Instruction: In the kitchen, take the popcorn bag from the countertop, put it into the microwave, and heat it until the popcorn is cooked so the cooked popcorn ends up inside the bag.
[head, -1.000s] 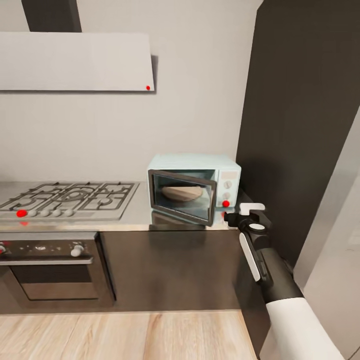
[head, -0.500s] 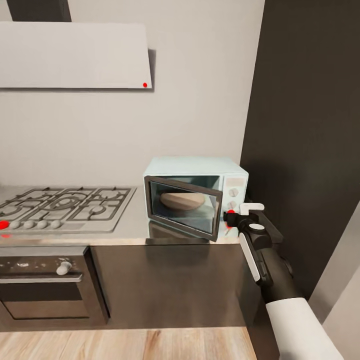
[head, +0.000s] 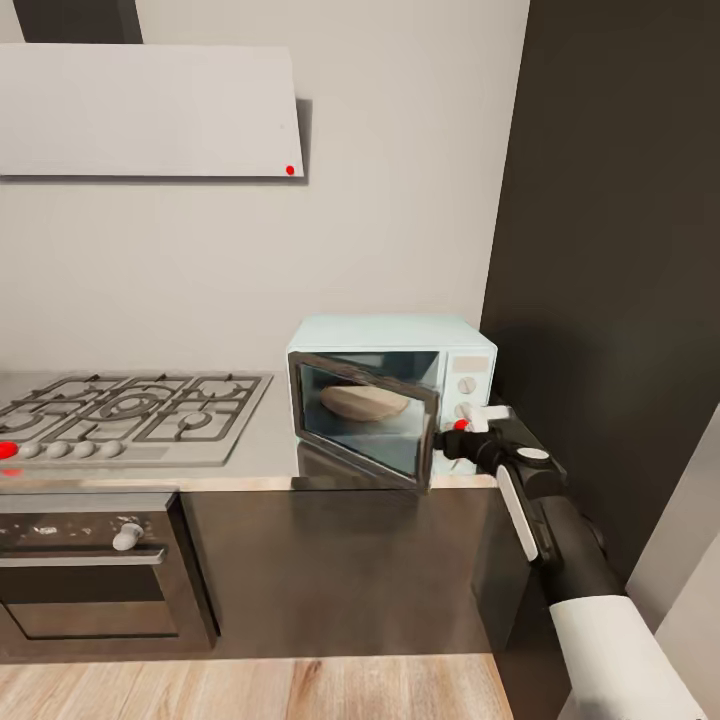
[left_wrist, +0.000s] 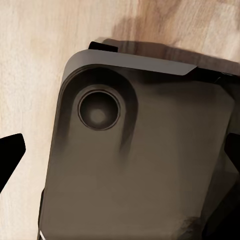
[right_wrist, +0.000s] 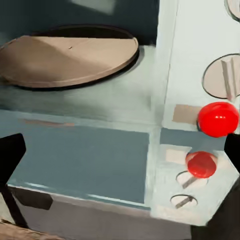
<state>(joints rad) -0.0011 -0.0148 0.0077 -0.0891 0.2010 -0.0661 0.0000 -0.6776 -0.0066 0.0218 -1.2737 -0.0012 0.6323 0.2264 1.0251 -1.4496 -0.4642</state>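
The pale mint-blue microwave (head: 455, 345) stands on the grey countertop (head: 265, 445) by the tall dark unit. Its dark glass door (head: 365, 420) hangs ajar, hinged on the left. Inside lies a tan round shape (head: 365, 402), seemingly the turntable plate (right_wrist: 65, 55), though no ridges can be made out. No popcorn is visible. My right gripper (head: 455, 440) is open at the door's free edge, just in front of the red light (right_wrist: 217, 119) on the panel, and holds nothing (right_wrist: 122, 150). My left gripper (left_wrist: 120, 155) is open and empty, pointing down.
A grey gas hob (head: 130, 405) lies left of the microwave, with a dark steel oven (head: 90, 575) under it and a white hood (head: 150, 110) above. The tall dark unit (head: 610, 250) stands close on the right. The left wrist view looks down at my dark base (left_wrist: 140, 165) on the wood floor (left_wrist: 30, 60).
The camera moved closer a second ago, then held still. My right gripper has moved left to the door's free edge. The door looks slightly more open.
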